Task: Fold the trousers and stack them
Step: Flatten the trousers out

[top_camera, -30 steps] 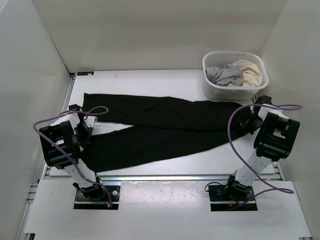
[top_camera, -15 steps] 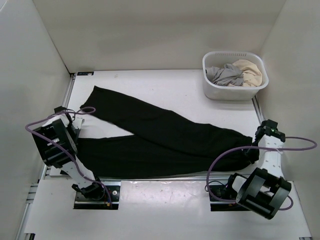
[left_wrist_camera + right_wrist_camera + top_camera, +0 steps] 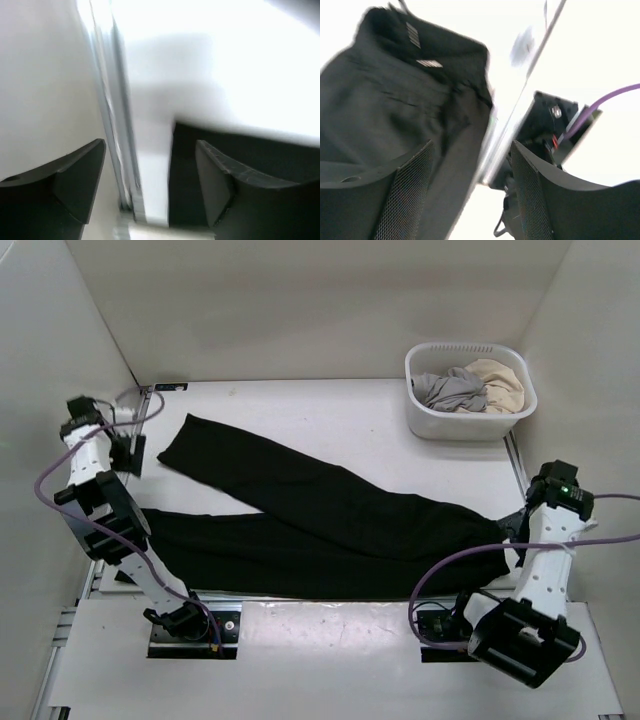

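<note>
Top external: shows the black trousers (image 3: 330, 525) spread flat on the white table (image 3: 330, 415) in a long sideways V. Puts the waist end at the right, close to the near edge and just beside the right gripper (image 3: 512, 532). Sends one leg slanting off to the far left, its hem near the left gripper (image 3: 128, 452) but apart from it. Lays the other leg along the near edge toward the left arm's base. Joins the two legs into one dark mass from mid-table rightward. Places a white laundry basket (image 3: 465, 425) in the far right corner, well apart from the trousers, with a grey garment (image 3: 448, 390) and a beige garment (image 3: 500, 385) heaped inside.

Left wrist: looks down between two dark fingers (image 3: 75, 175) set wide apart, holding nothing. Catches the metal edge rail (image 3: 117, 150) of the table running up through the gap. Catches also a black edge of the trousers lying behind the right-hand finger; cannot tell whether cloth and finger touch. Blurred throughout.

Right wrist: frames two mesh-faced fingers (image 3: 407, 190), likewise spread, gripping nothing. Fills the upper left with the waist end of the trousers, softly creased, with two small pale labels (image 3: 420, 50) on the band. Shows, past the table edge, a black hardware block (image 3: 547, 125) with a purple cable (image 3: 605, 100) leading out of it
</note>
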`<action>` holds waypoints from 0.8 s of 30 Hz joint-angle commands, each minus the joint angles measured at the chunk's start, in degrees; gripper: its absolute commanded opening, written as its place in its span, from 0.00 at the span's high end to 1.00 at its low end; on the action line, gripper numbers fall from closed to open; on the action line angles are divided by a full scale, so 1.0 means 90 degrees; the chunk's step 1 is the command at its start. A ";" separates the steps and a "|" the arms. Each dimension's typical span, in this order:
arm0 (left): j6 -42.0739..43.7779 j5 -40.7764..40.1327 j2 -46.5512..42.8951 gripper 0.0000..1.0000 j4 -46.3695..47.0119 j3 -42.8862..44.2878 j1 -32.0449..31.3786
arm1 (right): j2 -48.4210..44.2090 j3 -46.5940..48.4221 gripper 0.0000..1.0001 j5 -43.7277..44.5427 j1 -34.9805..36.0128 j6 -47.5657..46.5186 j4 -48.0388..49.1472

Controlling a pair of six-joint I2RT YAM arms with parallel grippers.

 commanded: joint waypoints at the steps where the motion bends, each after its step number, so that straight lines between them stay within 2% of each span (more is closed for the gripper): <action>1: -0.0478 0.1661 0.0188 0.09 -0.0001 0.1282 -0.0146 | -0.0331 0.0660 0.32 0.0492 -0.0019 -0.0115 -0.0340; 3: -0.0683 0.2052 0.0919 0.05 -0.0001 0.1900 -0.0332 | -0.0264 0.0816 0.31 0.0221 -0.0019 -0.0320 0.0196; 4: -0.0916 0.2315 0.1212 0.05 -0.0001 0.2580 -0.0498 | -0.0080 0.0817 0.31 0.0025 -0.0019 -0.0592 0.0391; 5: -0.1044 0.2501 0.1814 0.05 -0.0001 0.2935 -0.0557 | 0.0028 0.0885 0.31 -0.0209 -0.0019 -0.0740 0.0761; 7: -0.1347 0.3088 0.2374 0.05 -0.0079 0.3531 -0.0616 | 0.0369 0.0954 0.30 -0.0590 -0.0019 -0.0956 0.1008; 11: -0.1612 0.3187 0.3615 0.05 -0.0079 0.4985 -0.0860 | 0.0752 0.1012 0.29 -0.0650 -0.0019 -0.1239 0.1224; 12: -0.1612 0.3187 0.3917 0.05 -0.0079 0.5105 -0.0919 | 0.0830 0.0925 0.29 -0.0650 -0.0019 -0.1240 0.1301; 17: -0.1612 0.2728 0.4212 0.05 0.0194 0.4990 -0.1231 | 0.0889 0.0680 0.29 -0.0650 -0.0019 -0.1298 0.1429; 20: -0.1719 0.2533 0.4271 0.15 0.0253 0.4921 -0.1232 | 0.0889 0.0612 0.29 -0.0650 0.0040 -0.1356 0.1429; 22: -0.1797 0.2533 0.4214 0.26 0.0311 0.4862 -0.1232 | 0.0889 0.0612 0.29 -0.0650 0.0040 -0.1357 0.1429; 24: -0.1866 0.2533 0.4087 0.28 0.0311 0.4581 -0.1232 | 0.0889 0.0612 0.29 -0.0650 0.0040 -0.1357 0.1429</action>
